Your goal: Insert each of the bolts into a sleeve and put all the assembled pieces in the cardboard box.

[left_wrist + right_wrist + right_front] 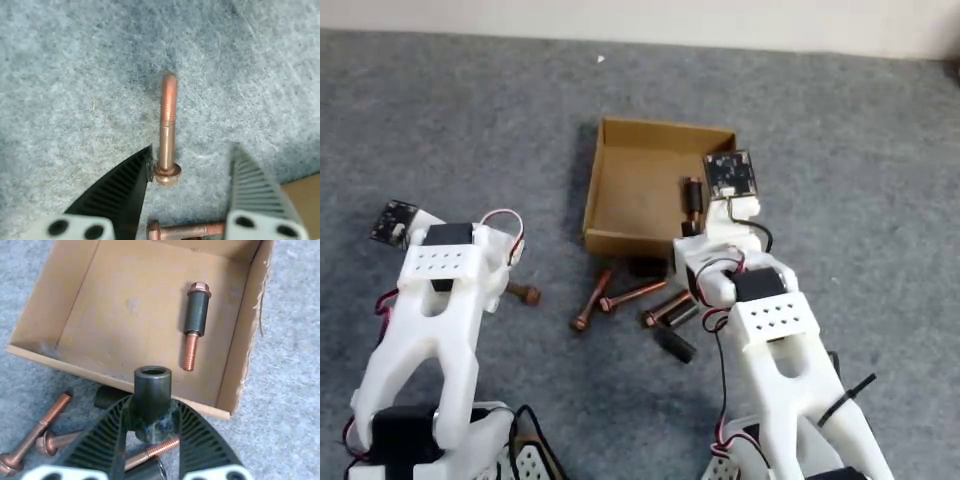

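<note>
My left gripper (191, 149) hangs open just over the carpet, and a copper bolt (167, 129) lies between its fingers, head towards the wrist. In the high view that bolt (525, 293) lies beside the left arm. My right gripper (152, 407) is shut on a black sleeve (152, 389), held upright at the near wall of the cardboard box (240, 340). One assembled bolt-and-sleeve piece (196, 320) lies inside the box (665, 128). Under the right gripper lies another bolt (150, 452).
Loose bolts (590, 300) (635, 292) and black sleeves (675, 345) (645, 267) lie on the grey carpet in front of the box, between the two arms. A second bolt (185, 231) lies across near the left gripper's base. Open carpet surrounds the box.
</note>
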